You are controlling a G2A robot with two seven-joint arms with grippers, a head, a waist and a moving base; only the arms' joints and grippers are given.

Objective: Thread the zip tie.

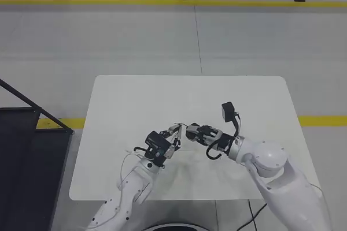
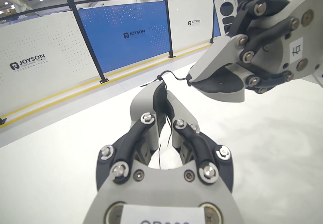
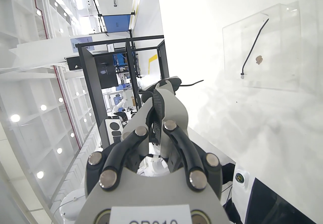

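Above the table [image 1: 133, 98], thin black zip tie [image 2: 171, 73] arches.

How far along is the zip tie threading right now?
Done: the zip tie is off the table, strung between both grippers. In hand: the left gripper is shut on the strap, and the right gripper pinches the other end close by. Left: I cannot tell whether the tail has entered the locking end, so threading and pulling through likely remain.
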